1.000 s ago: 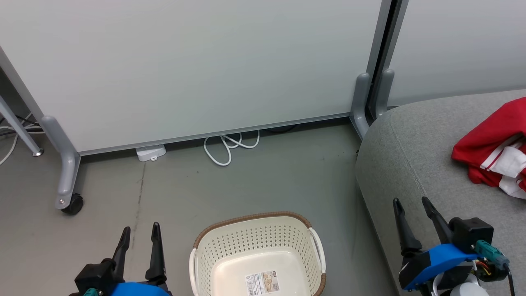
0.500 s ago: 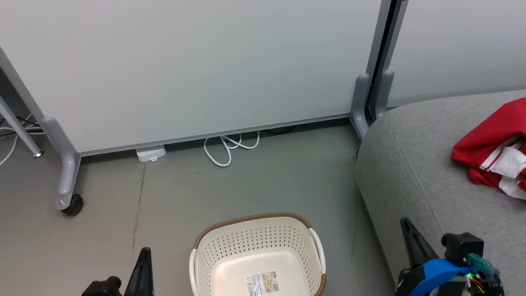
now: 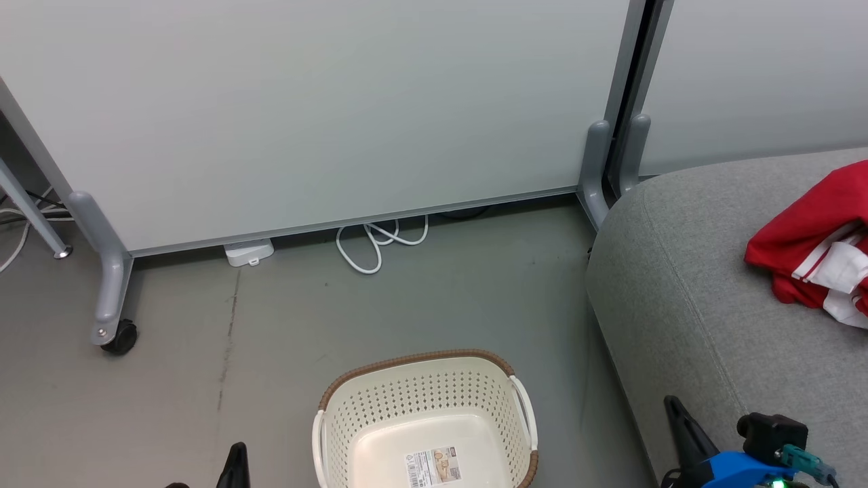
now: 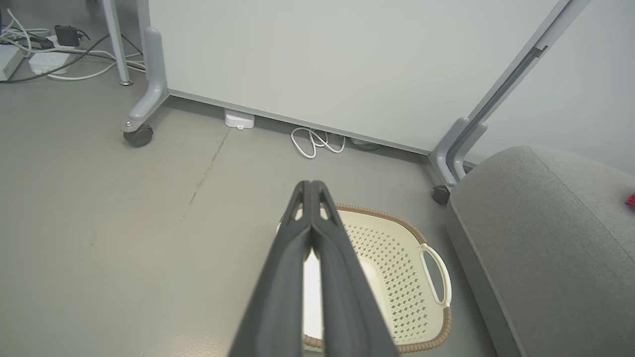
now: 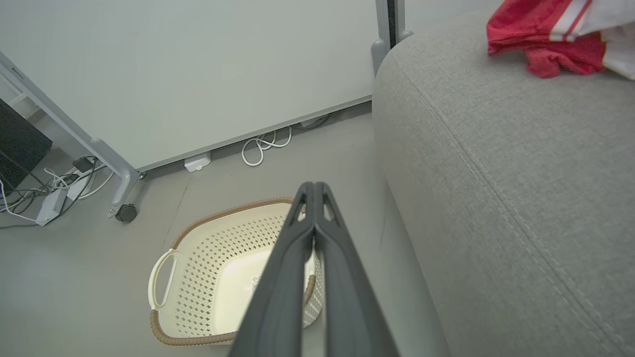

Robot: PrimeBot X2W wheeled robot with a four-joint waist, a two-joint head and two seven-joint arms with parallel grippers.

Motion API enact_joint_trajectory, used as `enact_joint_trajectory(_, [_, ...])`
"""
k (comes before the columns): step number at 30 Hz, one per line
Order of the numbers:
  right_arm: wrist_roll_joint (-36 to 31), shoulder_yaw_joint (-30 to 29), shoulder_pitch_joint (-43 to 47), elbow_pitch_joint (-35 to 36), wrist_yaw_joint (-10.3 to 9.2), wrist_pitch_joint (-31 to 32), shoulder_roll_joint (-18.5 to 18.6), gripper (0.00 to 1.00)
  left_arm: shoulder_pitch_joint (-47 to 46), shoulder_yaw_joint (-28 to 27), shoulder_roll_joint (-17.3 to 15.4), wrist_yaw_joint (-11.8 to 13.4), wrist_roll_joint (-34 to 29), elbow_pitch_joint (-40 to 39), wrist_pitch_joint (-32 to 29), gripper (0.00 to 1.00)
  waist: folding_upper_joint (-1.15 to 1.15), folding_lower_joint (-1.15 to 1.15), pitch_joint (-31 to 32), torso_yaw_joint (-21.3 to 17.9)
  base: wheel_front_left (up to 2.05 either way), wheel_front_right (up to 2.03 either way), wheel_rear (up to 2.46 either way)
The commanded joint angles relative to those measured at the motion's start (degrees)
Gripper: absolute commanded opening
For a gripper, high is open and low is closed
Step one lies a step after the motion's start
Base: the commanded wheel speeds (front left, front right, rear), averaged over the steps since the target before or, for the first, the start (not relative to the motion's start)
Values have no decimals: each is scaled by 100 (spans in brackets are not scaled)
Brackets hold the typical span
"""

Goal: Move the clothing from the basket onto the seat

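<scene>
The cream basket (image 3: pixel 415 356) stands on the floor with just a paper label (image 3: pixel 434 466) on its bottom. Red clothing with white stripes (image 3: pixel 807 234) lies bunched on the grey seat (image 3: pixel 685 285) at the right; the picture's edge cuts it off. My left gripper (image 4: pixel 311 183) is shut with nothing in it, over the floor left of the basket. The right gripper (image 5: pixel 314 184) is also shut on nothing, over the gap between the basket (image 5: pixel 213 258) and the seat (image 5: pixel 496 173), well short of the clothing (image 5: pixel 536 29). Low in the head view one dark fingertip (image 3: pixel 237 462) and another (image 3: pixel 680 423) poke up.
White partition panels on grey castor feet (image 3: pixel 112 298) close off the back. A coiled white cable (image 3: pixel 380 244) and a small white box (image 3: pixel 249 252) lie at their base. More cables and a power strip (image 5: pixel 49 206) lie at the left. Grey floor surrounds the basket.
Both grippers went from open to shut and sank toward the bottom edge of the head view. Basket, clothing and seat stayed put.
</scene>
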State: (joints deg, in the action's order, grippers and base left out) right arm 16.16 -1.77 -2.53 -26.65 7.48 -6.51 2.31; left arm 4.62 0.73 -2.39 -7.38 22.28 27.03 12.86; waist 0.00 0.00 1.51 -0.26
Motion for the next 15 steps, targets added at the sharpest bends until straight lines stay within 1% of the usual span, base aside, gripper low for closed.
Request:
enact_joint_trajectory(1, [294,-31,-106,148,0,56,14,0,-168,-49,-23,-1,263,-147,-59,0,0,0,-3,1,0,0,0])
enact_joint_trajectory(14, [1598,-110,-162,358,0,276,24,0,-348,-171,-31,-3,1464,-360,-392,0,0,0,-22,3,0,0,0])
enact_joint_trajectory(15, [1518,-87,-19,227,0,264,-1,0,-146,-150,2,0,1392,-242,-380,0,0,1,-22,3,0,0,0])
